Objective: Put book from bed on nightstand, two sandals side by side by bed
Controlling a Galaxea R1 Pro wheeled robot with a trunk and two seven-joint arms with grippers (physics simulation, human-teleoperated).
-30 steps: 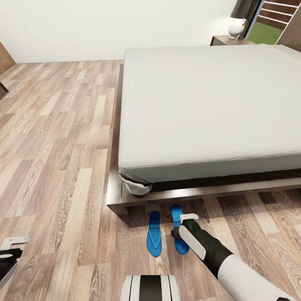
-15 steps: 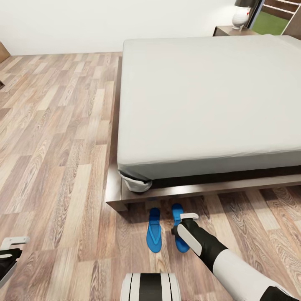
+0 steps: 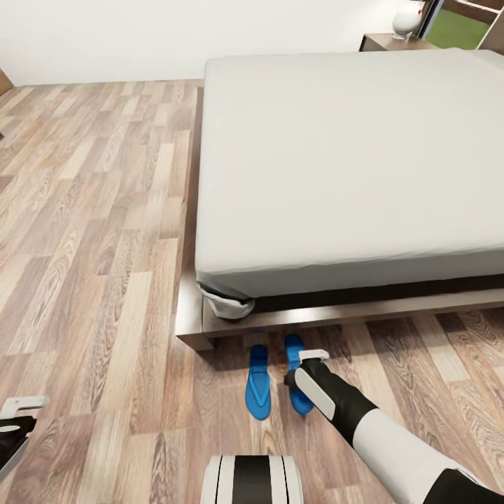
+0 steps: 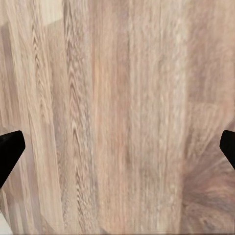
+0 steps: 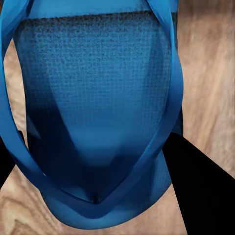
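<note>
Hovering low at the bottom centre of the head view, right gripper (image 3: pixel 306 364) directly over the right sandal (image 3: pixel 297 378), jaws spread to either side of its blue straps in the right wrist view (image 5: pixel 98 122), whether touching it cannot tell. Lying parallel just left of it on the wood floor (image 3: pixel 91 245), left sandal (image 3: pixel 258 382), both just in front of the bed (image 3: pixel 350 161) frame's near corner. Resting at the lower left corner, left gripper (image 3: pixel 15 416), jaws wide open over bare planks; nightstand (image 3: pixel 392 43) at the upper right beyond the mattress.
</note>
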